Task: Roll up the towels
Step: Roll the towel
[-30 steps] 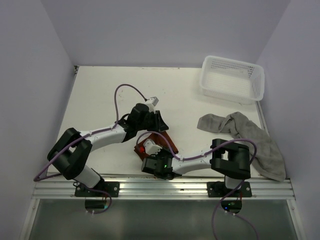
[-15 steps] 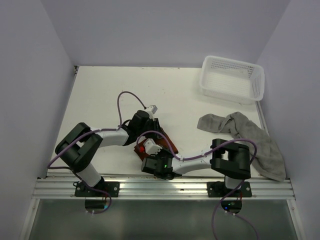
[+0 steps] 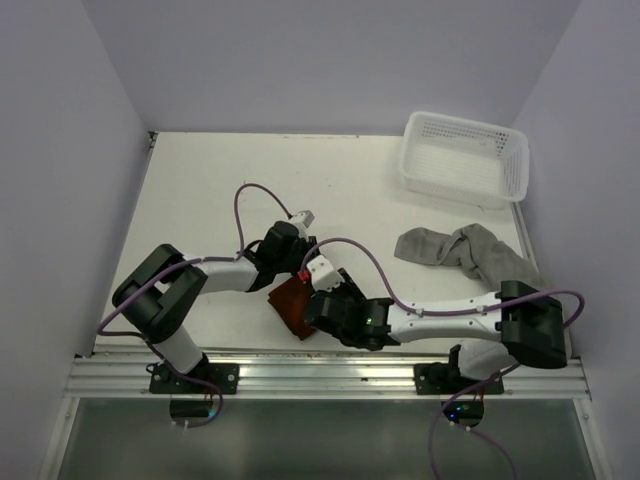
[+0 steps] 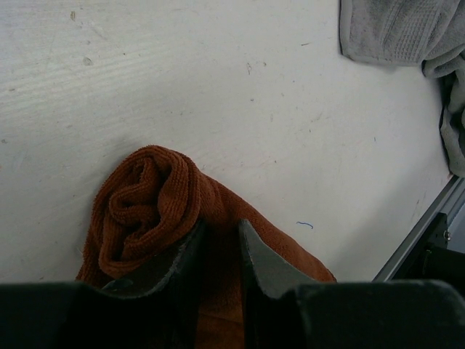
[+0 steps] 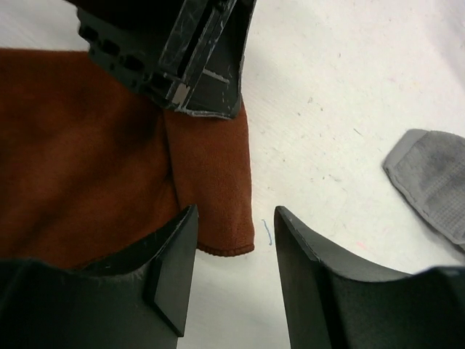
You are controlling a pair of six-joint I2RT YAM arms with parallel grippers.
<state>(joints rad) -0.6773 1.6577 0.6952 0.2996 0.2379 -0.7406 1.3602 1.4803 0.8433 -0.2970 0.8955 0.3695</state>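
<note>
The rust-brown towel (image 3: pixel 288 302) lies near the front edge, one end curled into a loose roll (image 4: pixel 151 195). My left gripper (image 3: pixel 299 268) presses down on it, jaws nearly closed with towel fabric between them (image 4: pixel 221 227). My right gripper (image 3: pixel 318 298) is open at the towel's right edge (image 5: pixel 236 212); the towel's corner (image 5: pixel 218 218) lies just ahead of its left finger (image 5: pixel 174 269). The left gripper's body also shows in the right wrist view (image 5: pixel 174 58). The grey towel (image 3: pixel 490 265) lies crumpled and unrolled at the right, apart from both grippers.
A white mesh basket (image 3: pixel 512 160) stands at the back right. The grey towel shows at the edge of the left wrist view (image 4: pixel 399 29) and the right wrist view (image 5: pixel 432 182). The table's metal front rail (image 3: pixel 330 378) runs just in front of the arms.
My right arm has swung its elbow out to the right and its gripper has risen. My left gripper came down onto the towel a second ago and has stayed.
</note>
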